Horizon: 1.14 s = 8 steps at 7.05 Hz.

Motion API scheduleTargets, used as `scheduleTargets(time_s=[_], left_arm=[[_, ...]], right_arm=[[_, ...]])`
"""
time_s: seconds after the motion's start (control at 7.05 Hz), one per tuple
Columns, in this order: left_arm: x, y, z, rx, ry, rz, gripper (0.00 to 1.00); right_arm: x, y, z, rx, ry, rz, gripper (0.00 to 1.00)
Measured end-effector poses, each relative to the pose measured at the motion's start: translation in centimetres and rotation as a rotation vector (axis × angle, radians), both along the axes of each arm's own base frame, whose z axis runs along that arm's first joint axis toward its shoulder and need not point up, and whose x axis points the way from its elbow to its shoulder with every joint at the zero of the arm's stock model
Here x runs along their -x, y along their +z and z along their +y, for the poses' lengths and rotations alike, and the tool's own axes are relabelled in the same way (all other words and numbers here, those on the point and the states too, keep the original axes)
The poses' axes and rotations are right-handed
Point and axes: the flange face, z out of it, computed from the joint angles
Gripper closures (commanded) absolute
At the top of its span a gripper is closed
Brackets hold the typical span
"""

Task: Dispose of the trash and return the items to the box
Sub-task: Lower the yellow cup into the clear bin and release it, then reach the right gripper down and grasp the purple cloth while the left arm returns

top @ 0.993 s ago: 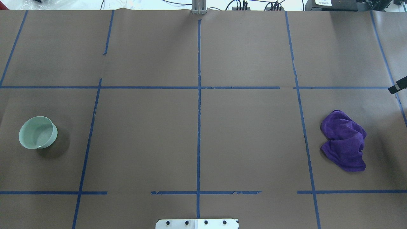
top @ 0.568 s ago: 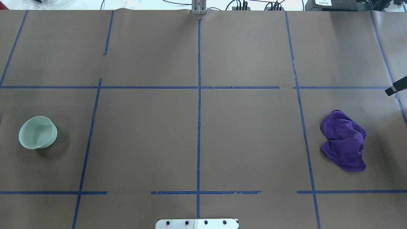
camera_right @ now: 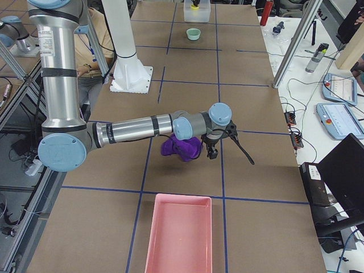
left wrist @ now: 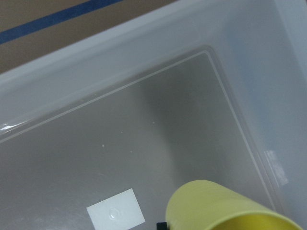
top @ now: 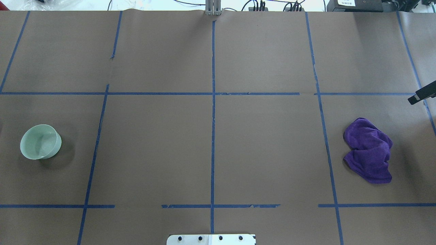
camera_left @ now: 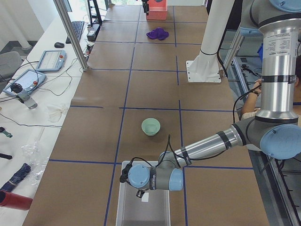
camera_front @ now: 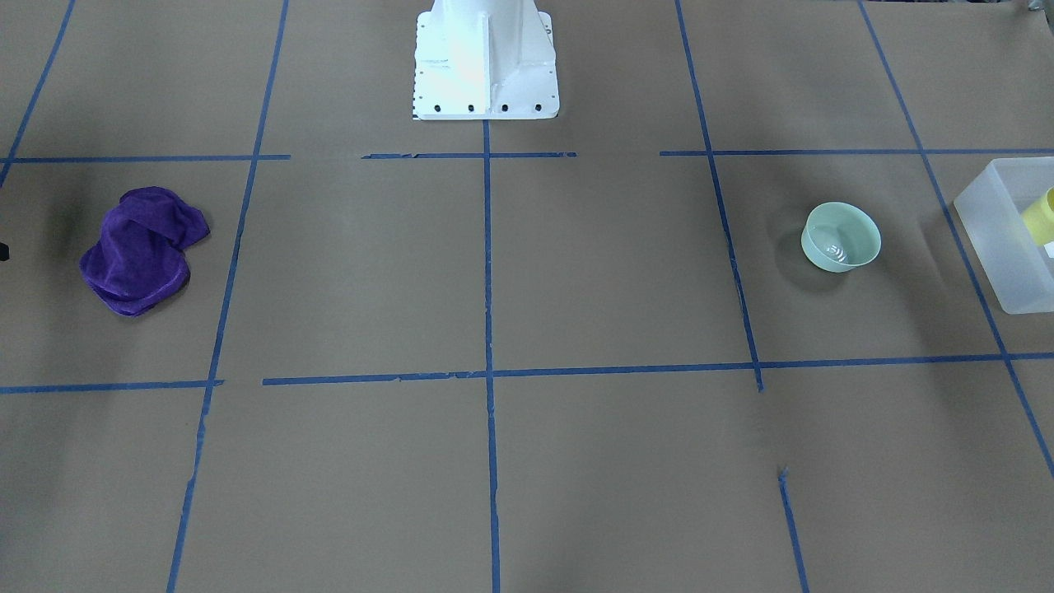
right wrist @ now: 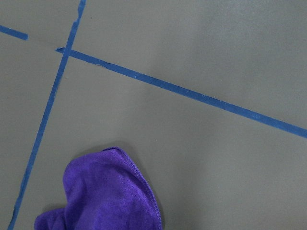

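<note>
Seen from the table's left end, the left end effector [camera_left: 140, 192] hangs over the frosted box [camera_left: 124, 207] at the near end of the worktop [camera_left: 94, 127]. I cannot tell whether it is clenched or released. The mint-green bowl [camera_left: 151, 126] stands beyond the box, apart from it.

From the right end, the right end effector [camera_right: 212, 150] is well above the table beside the purple cloth [camera_right: 183, 148], and I cannot read its grip either. A pink tray [camera_right: 179, 239] lies nearer the camera.

Facing the robot, I see the yellow cup [camera_front: 1042, 216] within the box's walls at the view's edge, and the bowl upright nearby.

From overhead, bowl and cloth sit well apart at opposite sides.

On the left wrist camera, the cup's wall and rim fill the lower corner above the box floor, near a white label [left wrist: 115, 214].

On the right wrist camera, a corner of the cloth lies near blue tape [right wrist: 192, 93].
</note>
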Motion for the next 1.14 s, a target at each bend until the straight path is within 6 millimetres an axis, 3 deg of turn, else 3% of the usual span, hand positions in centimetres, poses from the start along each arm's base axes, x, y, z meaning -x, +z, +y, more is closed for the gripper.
scheduleTargets(time_s=[0.14, 0.28, 0.43, 0.71, 0.99, 1.14], left_arm=[[-0.3, -0.1, -0.1, -0.005, 0.006, 0.0, 0.0], [-0.5, -0.8, -0.4, -0.02, 0.008, 0.001, 0.0], [-0.5, -2.8, -1.1, -0.05, -0.002, 0.004, 0.0], [-0.6, -9.9, -3.6, -0.065, -0.106, 0.014, 0.0], [-0.8, -17.0, -5.7, -0.045, -0.23, 0.043, 0.0], [-1.1, -19.5, -6.6, -0.031, -0.272, 0.059, 0.0]], right_arm=[[0.2, -0.2, 0.0, 0.004, 0.002, 0.0, 0.0], [0.8, -1.3, 0.2, 0.027, 0.024, -0.003, 0.0], [2.4, -3.5, 1.0, 0.074, 0.059, -0.002, 0.0], [7.7, -5.9, 3.8, 0.199, 0.113, 0.056, 0.0], [11.1, -5.1, 6.6, 0.28, 0.191, 0.115, 0.0], [12.1, -4.0, 8.5, 0.303, 0.248, 0.117, 0.0]])
